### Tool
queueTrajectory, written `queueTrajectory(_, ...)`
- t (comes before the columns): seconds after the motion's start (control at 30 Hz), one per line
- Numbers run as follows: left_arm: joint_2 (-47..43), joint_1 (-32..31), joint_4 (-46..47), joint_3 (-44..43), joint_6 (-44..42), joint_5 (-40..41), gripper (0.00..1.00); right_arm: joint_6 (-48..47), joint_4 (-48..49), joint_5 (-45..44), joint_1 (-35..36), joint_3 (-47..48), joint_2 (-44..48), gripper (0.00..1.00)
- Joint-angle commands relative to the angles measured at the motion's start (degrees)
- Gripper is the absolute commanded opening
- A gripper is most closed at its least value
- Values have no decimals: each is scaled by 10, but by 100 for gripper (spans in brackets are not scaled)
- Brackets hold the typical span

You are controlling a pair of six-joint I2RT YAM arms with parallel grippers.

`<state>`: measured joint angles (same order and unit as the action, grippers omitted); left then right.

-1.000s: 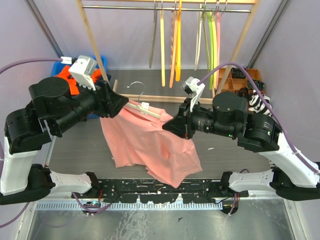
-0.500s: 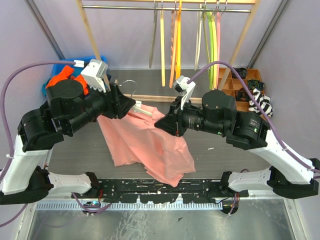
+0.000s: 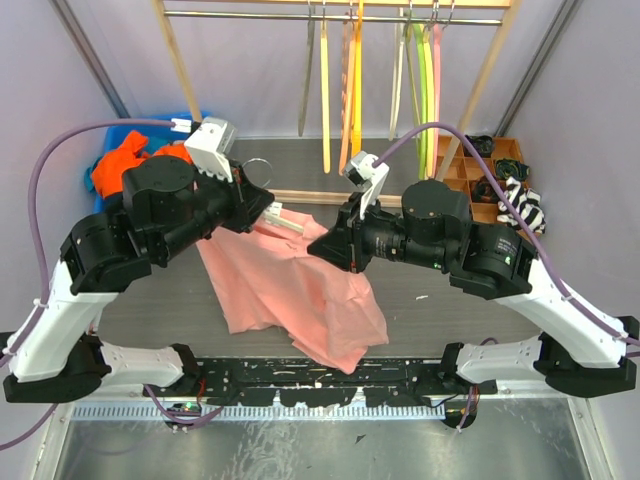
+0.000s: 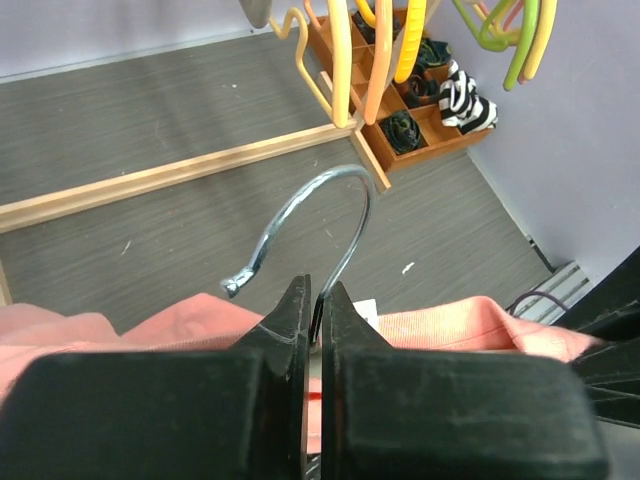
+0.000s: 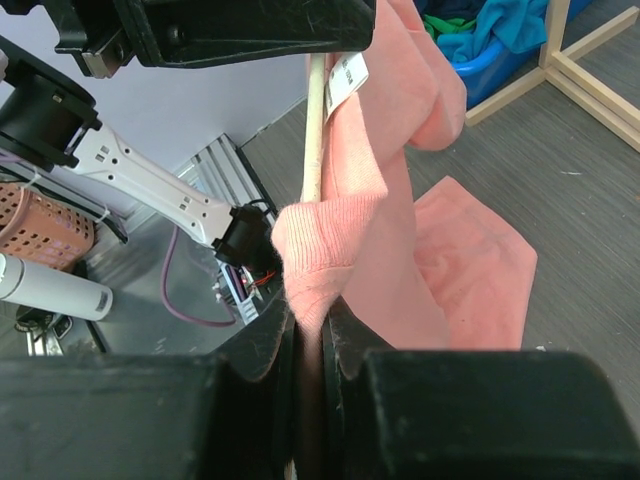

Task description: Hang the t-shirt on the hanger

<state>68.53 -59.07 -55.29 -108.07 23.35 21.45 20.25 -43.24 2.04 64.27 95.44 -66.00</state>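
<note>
**Left gripper.** The left gripper [image 3: 266, 207] is closed on the hanger [image 3: 291, 223]. In the left wrist view its jaws are pressed together on the stem of the wire hook [image 4: 266, 240], which curves up and over beyond the fingertips. Salmon-pink cloth lies on both sides of the jaws, just below the hook.

**Right gripper.** The right gripper [image 3: 322, 245] is clamped on the t-shirt [image 3: 290, 295]. The right wrist view shows a ribbed edge of the shirt pinched between its fingers [image 5: 345, 335]. The cream arm of the hanger runs down to the same spot. Whether the jaws also bite on that arm cannot be told. A white label [image 5: 346, 76] hangs off the cloth near the arm, higher up.

**T-shirt.** It is held up between the two grippers, above the middle of the table [image 3: 450, 290]. From there it drapes down in folds, and its lower part lies crumpled on the table towards the near edge. How far the hanger sits inside the garment cannot be told.

**Surroundings.**
- Yellow, orange, green and pink hangers [image 3: 350, 90] hang on a wooden rack at the far side.
- An orange garment [image 3: 120, 160] sits at the far left.
- A wooden compartment box [image 3: 490, 165] stands at the far right.
</note>
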Motion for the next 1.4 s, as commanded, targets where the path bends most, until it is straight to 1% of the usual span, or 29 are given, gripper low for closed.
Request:
queueTrajectory(0.0, 5, 0, 26, -12, -3, -1, 2, -5, 75, 11, 1, 8, 9, 7)
queueTrajectory(0.03, 5, 1, 26, -14, -7, -1, 1, -4, 72, 11, 0, 9, 9, 13)
queueTrajectory(0.17, 6, 1, 20, -25, -25, 13, 0, 0, 46, 15, -1, 21, 9, 48)
queueTrajectory(0.23, 14, 1, 12, -43, -38, 25, 0, 1, 22, 15, 0, 36, 8, 59)
queueTrajectory(0.3, 25, 1, 2, -69, -52, 36, 0, 1, -8, 8, 0, 53, 11, 66)
queueTrajectory(0.33, 31, 1, -3, -84, -58, 40, 0, 1, -24, 1, 1, 63, 14, 73)
queueTrajectory(0.4, 38, 1, -12, -112, -70, 45, 0, 1, -59, -15, 0, 78, 23, 79)
queueTrajectory(0.43, 57, 1, -15, -127, -76, 48, 0, 1, -74, -26, 0, 86, 31, 81)
queueTrajectory(0.5, 71, 1, -21, -157, -88, 59, 0, 3, -100, -52, 0, 99, 46, 84)
queueTrajectory(0.6, 93, 1, -26, -210, -107, 71, 0, 6, -127, -81, 1, 115, 69, 88)
queueTrajectory(0.67, 110, 1, -30, -249, -118, 74, 0, 7, -143, -96, 0, 125, 79, 88)
queueTrajectory(0.77, 136, 1, -31, -301, -133, 85, 0, 8, -158, -120, 0, 134, 94, 87)
queueTrajectory(0.83, 144, 1, -18, -319, -141, 97, 0, 11, -158, -126, 0, 133, 102, 85)
queueTrajectory(0.93, 147, 1, 8, -330, -153, 113, 0, 12, -157, -128, 0, 128, 106, 75)
queueTrajectory(1.07, 135, 0, 33, -328, -153, 124, 0, 15, -151, -122, 0, 120, 98, 70)
queueTrajectory(1.2, 115, 1, 59, -297, -145, 125, 0, 15, -143, -119, 0, 105, 87, 68)
queueTrajectory(1.37, 101, 1, 63, -280, -130, 123, 0, 12, -122, -122, 0, 77, 79, 68)
